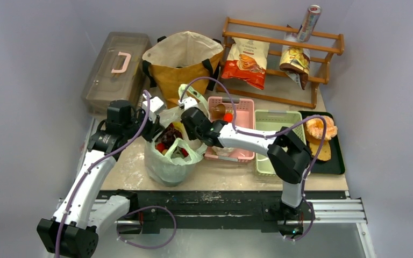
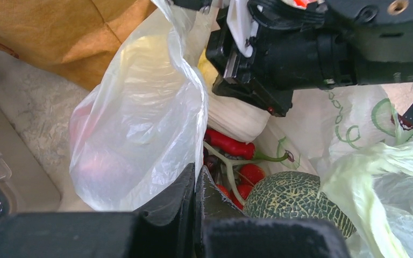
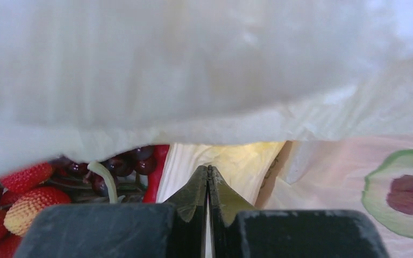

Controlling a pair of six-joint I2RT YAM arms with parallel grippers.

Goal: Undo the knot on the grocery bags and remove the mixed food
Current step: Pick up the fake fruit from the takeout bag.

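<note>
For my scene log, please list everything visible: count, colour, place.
bag: 1, pale green, centre
tote: 1, mustard, behind bag
box: 1, grey, back left
rack: 1, wooden, back right
chip bags: 2, mixed, on rack
can: 1, silver, rack top
pink basket: 1, right of bag
green basket: 1, beside pink basket
tray: 1, black, far right
chilli: 1, red, in bag
melon: 1, green, in bag
cabbage: 1, pale yellow, in bag
grapes: bunch, dark, in bag
strawberries: several, red, in bag
left gripper: shut on bag
right gripper: shut, at bag mouth
</note>
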